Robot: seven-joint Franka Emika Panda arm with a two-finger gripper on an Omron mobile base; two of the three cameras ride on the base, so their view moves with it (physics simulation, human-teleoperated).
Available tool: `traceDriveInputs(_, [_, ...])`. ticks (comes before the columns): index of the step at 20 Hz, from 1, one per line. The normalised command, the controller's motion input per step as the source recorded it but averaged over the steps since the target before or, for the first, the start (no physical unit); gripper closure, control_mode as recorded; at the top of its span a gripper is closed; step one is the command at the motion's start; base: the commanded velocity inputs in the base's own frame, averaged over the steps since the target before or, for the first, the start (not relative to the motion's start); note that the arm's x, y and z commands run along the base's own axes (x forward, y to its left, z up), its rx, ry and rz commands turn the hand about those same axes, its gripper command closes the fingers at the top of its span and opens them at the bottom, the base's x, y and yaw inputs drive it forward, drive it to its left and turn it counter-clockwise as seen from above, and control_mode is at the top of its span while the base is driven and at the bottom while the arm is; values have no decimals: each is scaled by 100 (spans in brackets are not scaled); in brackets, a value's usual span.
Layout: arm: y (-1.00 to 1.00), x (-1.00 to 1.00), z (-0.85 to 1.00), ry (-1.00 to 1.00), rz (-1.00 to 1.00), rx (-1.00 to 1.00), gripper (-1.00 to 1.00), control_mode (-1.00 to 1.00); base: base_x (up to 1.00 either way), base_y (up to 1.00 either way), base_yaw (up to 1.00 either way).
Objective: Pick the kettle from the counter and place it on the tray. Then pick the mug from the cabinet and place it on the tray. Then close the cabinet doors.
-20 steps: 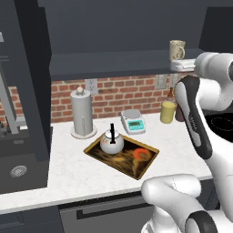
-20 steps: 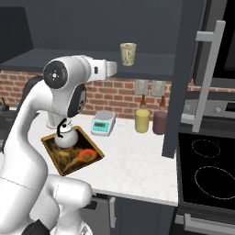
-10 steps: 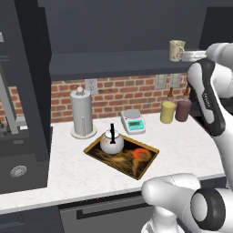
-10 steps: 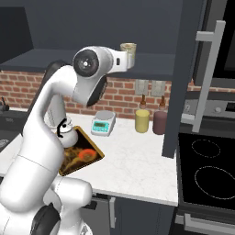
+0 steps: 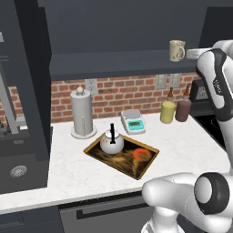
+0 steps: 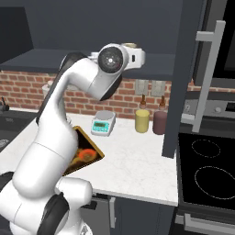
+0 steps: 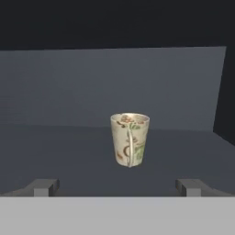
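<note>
Claw [image 7: 117, 187] released, jaws wide, facing the mug [image 7: 130, 139] upright on the cabinet shelf [image 7: 69, 156]; treat it as light, rigid, breakable: grip across its body

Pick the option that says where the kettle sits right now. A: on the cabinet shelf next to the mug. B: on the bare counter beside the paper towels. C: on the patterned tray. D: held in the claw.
C: the kettle stands on the left end of the tray, while the open claw faces the mug on the cabinet shelf.
</note>
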Motion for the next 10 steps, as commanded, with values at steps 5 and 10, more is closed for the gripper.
traceDriveInputs(5, [0,33,0,1,3,0,-100,-100,0,0,0])
traceDriveInputs(10, [0,19,-6,0,1,0,-100,-100,0,0,0])
